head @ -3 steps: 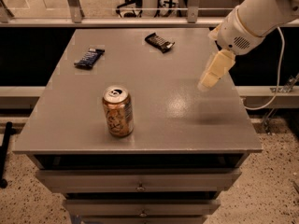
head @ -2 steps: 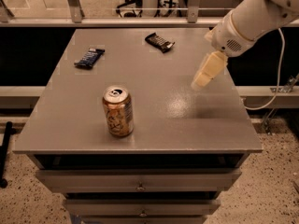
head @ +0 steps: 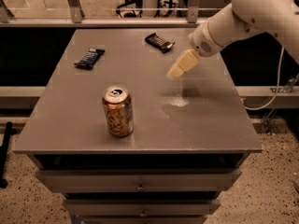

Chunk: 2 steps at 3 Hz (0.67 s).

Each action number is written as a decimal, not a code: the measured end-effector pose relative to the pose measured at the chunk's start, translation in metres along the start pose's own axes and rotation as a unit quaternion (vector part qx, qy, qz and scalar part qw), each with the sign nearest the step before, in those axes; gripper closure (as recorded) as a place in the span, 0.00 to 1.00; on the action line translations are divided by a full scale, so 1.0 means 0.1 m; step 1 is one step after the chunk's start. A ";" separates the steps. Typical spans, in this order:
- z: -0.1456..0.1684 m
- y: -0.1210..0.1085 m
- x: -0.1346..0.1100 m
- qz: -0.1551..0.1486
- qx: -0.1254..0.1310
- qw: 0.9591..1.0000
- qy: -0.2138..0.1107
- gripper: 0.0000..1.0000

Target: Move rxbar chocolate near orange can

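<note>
- Hovering above the gray table (head: 70, 125), the gripper (head: 174, 72) sits at about 2 o'clock from the tabletop's middle. Its cream tip slants down toward 7 o'clock.
- Whether the gripper is wide or narrow cannot be told. It shows as one pale wedge, apart from everything lying on the table.
- The white arm (head: 243, 17) comes in from the 2 o'clock corner of the view and ends at the gripper.
- The chocolate bar (head: 160, 42), in a dark wrapper with pale lettering, lies flat near the far edge of the table, between 12 and 1 o'clock, turned on a diagonal. From the gripper it lies at 11 o'clock, near but not touching.
- The orange can (head: 117, 111) stands upright at 7 o'clock on the tabletop, toward the front edge, with its silver top and pull tab facing up.
- The chocolate bar is well apart from the orange can, at about 1 o'clock from it.
- A blue bar (head: 89, 58) lies flat at 10 o'clock, near the left edge, well apart from both the can and the chocolate bar.
- A shiny patch (head: 177, 101) marks the tabletop at 6 o'clock from the gripper's tip, with a faint shadow beside it.
- Drawers (head: 140, 181) stack under the tabletop at the front.
- A cable (head: 275, 90) hangs beyond the table's right edge, at 3 o'clock.
</note>
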<state>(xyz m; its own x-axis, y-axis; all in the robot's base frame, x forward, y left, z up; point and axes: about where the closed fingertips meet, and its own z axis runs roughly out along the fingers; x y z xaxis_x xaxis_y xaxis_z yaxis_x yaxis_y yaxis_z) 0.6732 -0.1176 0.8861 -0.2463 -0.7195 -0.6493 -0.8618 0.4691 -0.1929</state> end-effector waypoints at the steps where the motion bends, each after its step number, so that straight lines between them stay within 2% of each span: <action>1: 0.35 -0.24 -0.17 0.039 0.010 0.998 -0.042 0.00; 2: 0.59 -0.47 -0.30 0.072 0.018 0.994 -0.077 0.00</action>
<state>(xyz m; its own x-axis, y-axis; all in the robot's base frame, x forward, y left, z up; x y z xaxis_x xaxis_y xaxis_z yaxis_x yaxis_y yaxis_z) 0.7476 -0.0879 0.8710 -0.2938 -0.5575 -0.7765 -0.8052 0.5821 -0.1133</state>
